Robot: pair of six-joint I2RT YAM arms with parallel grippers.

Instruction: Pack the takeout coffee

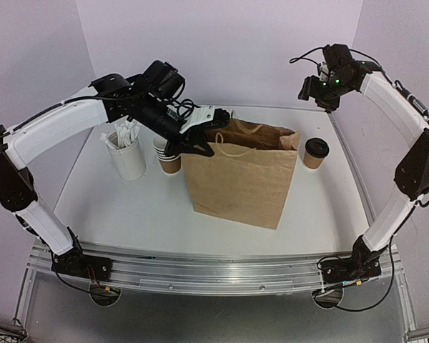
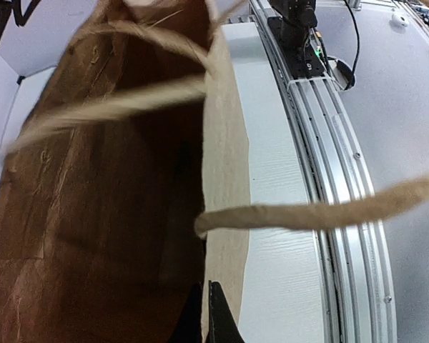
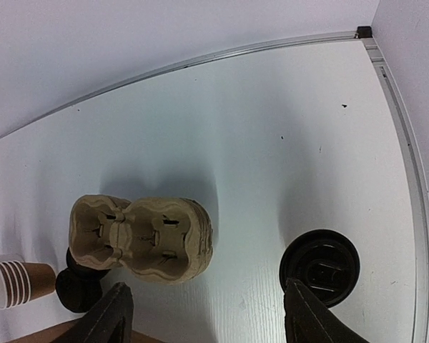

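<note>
There is one brown paper bag (image 1: 239, 179), standing mouth-open in the middle of the table (image 1: 129, 207), with two twine handles. There is one coffee (image 1: 315, 152), black lid on, upright on the table at about 2 o'clock from the bag, near it but not touching. At 9 o'clock from the bag stands one white straw cup (image 1: 126, 157). One stack of lidless cups (image 1: 168, 161) sits at 10 o'clock, partly hidden behind the left gripper (image 1: 200, 139). The right wrist view also shows one stack of pulp carriers (image 3: 143, 239), two wells across, with two dark piles of lids (image 3: 79, 289) tucked at its 8 o'clock. In that view the coffee's lid lies at 3 o'clock from the carriers, well apart from them. The left arm arches from its base up and over the straw cup, and its wrist reaches toward 3 o'clock to the bag's left rim. There its fingertips (image 2: 214, 318) are pinched together on the paper edge. The right arm is raised high over the table's 1 o'clock corner, wrist pointing down. The right gripper (image 3: 211, 321) has its fingers spread wide, holds nothing and hangs well above the coffee.
</note>
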